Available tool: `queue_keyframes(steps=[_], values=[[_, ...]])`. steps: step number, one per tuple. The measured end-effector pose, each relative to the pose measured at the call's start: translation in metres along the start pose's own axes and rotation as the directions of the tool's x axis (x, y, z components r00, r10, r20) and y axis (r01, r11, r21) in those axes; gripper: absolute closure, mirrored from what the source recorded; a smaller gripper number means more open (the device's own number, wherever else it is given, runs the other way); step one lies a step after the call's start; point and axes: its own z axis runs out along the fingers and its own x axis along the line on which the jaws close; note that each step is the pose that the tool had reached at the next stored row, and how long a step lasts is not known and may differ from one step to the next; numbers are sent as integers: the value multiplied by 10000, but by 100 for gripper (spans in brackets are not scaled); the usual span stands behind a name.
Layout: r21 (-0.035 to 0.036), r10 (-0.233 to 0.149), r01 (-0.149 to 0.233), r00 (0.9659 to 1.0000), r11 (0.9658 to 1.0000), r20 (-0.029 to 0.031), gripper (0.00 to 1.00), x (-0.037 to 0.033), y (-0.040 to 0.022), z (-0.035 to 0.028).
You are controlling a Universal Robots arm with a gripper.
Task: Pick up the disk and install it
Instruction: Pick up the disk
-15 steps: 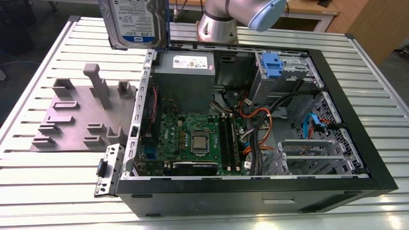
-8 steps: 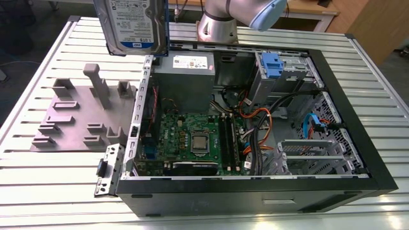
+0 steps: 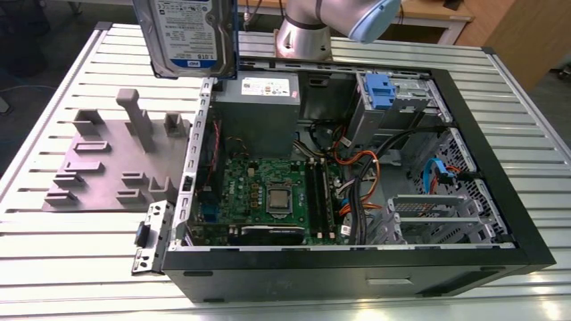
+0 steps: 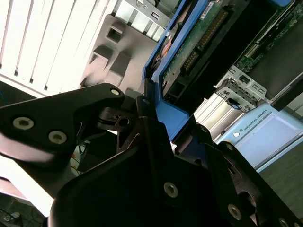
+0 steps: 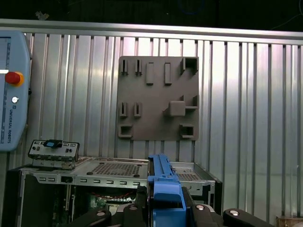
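The disk hangs upright in the air above the far left corner of the open computer case, its white-and-blue label facing the exterior camera. In the second wrist view the disk shows its green circuit-board underside inside the blue carrier. My gripper is shut on the carrier's end, with black fingers on either side. In the first wrist view the blue carrier edge stands between the black parts of the gripper, high over the case.
Inside the case lie the motherboard, a grey power supply and a drive cage with a blue latch. A grey fixture plate lies at the exterior view's left. The arm's base stands behind the case. A teach pendant rests on the slatted table.
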Motion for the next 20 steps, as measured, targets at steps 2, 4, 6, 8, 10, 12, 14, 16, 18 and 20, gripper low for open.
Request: queue_keyframes(steps=[2,4,6,8,10,12,14,16,18,20], values=[[0,0,0,10000,10000,0,63,1,-22,-1],[0,0,0,10000,10000,0,63,1,-49,-2],[0,0,0,10000,10000,0,63,2,-81,-3],[0,0,0,10000,10000,0,63,3,-112,-5],[0,1,-1,10000,10000,0,63,4,-147,-6],[-1,0,0,10000,10000,0,63,5,-173,-7],[1,0,0,10000,10000,0,63,6,-199,-8],[0,0,0,10000,10000,0,63,6,-228,-10],[1,0,0,10000,10000,1,63,7,-256,-10],[0,0,0,10000,10000,0,63,8,-286,-12]])
